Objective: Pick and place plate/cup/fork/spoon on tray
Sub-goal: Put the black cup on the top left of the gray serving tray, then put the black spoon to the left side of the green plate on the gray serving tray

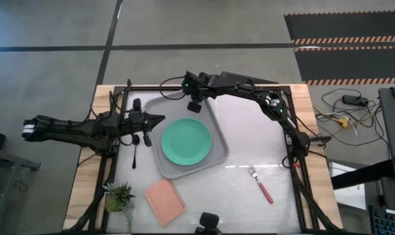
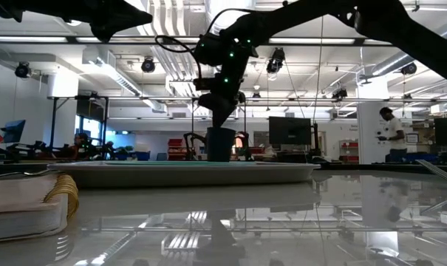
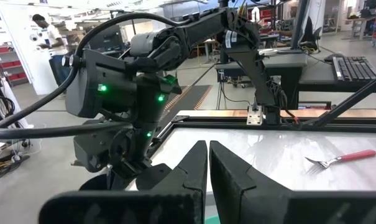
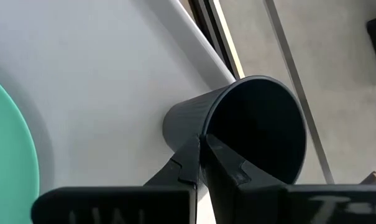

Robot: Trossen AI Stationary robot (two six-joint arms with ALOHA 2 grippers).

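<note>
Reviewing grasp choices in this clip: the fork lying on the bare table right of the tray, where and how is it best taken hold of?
Grip the fork across its pink handle near the middle, coming straight down from above. It lies flat and alone on the table, handle slanting toward the front right corner, so the jaws should straddle the handle crosswise. The slim silver head offers less to hold. The right gripper is probably nearer.

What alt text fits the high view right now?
The right gripper holds the black cup over the grey tray's far corner, beside the mint-green plate lying on it. The left gripper waits at the tray's left edge; the fork lies on the table.
</note>
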